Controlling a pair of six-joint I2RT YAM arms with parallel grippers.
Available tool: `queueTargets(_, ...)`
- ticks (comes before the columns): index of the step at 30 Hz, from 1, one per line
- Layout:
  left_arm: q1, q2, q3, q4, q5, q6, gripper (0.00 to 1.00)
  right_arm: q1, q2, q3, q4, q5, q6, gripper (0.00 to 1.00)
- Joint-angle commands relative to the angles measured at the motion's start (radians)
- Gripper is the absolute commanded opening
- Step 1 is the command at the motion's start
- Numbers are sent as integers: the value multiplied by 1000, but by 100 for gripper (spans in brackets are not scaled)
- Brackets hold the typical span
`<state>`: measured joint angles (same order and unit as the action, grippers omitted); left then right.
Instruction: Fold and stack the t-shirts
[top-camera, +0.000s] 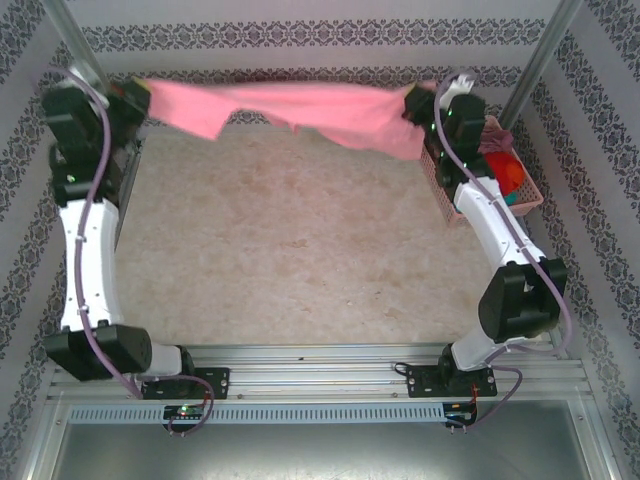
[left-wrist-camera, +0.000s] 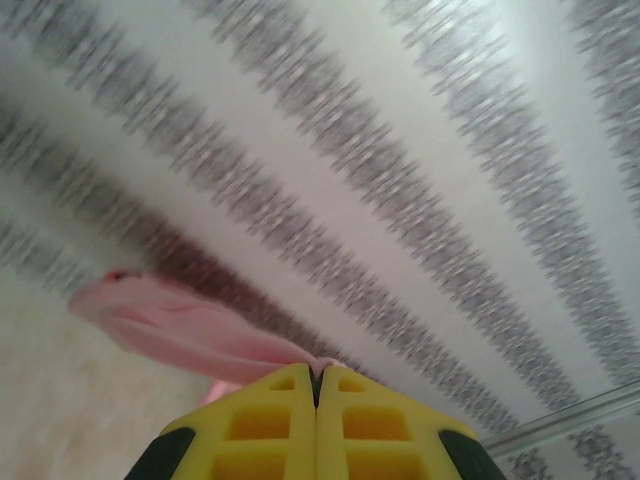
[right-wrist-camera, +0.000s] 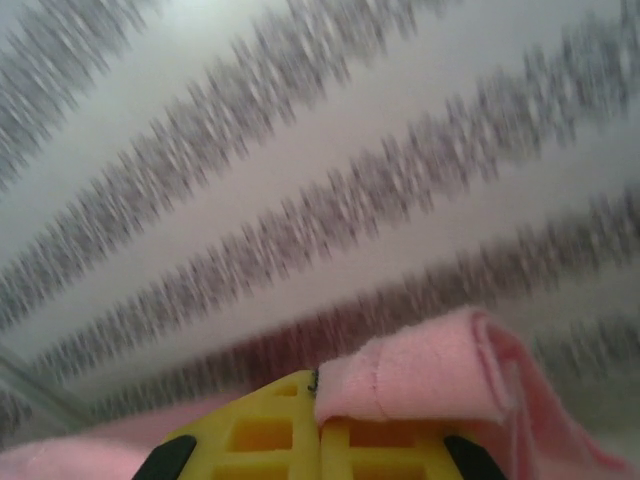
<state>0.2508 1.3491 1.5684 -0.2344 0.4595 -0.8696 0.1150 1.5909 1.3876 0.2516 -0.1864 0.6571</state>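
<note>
**Over the far edge of the table, a pink shirt hangs between both grippers**

Up toward 12 o'clock in the top view, the light pink t-shirt (top-camera: 300, 108) is held in the air as a sagging band that runs from about 10 o'clock to 1 o'clock. Its lower edge droops lowest near the 1 o'clock end, where a loose flap hangs down.

At the 10 o'clock end the left gripper (top-camera: 135, 100) is clamped on one corner of the shirt. In the left wrist view its yellow fingers (left-wrist-camera: 260, 425) are pressed flat together, and the pink cloth comes out of the seam and trails off toward 10 o'clock.

At the 1 o'clock end the right gripper (top-camera: 415, 105) is clamped on the other end. In the right wrist view its yellow fingers (right-wrist-camera: 260, 435) meet with a hemmed fold of pink cloth pinched at the tips, and the fold spills over toward 3 o'clock.

Below the shirt, the beige table (top-camera: 290, 250) lies bare around the centre. At 2 o'clock, just beside the right arm, stands a pink lattice basket (top-camera: 442, 190) holding an orange-red shirt (top-camera: 510, 172) and a teal shirt (top-camera: 512, 200) beneath it. A striped patterned wall (top-camera: 300, 40) stands behind the table.
</note>
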Motion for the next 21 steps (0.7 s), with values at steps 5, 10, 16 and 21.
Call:
queueTargets(5, 9, -247, -620, 4, -20, -42, 0, 61, -55, -422, 5, -100, 98, 0)
queueTargets(10, 13, -277, -818, -87, -35, 17, 0, 102, 8, -559, -68, -74, 127, 1)
queueTargets(16, 17, -263, -897, -137, -93, 68, 0, 92, 64, -593, -77, -11, 136, 3)
queueTargets(21, 21, -290, -922, -189, -134, 90, 0, 88, 72, -576, -86, -3, 110, 25)
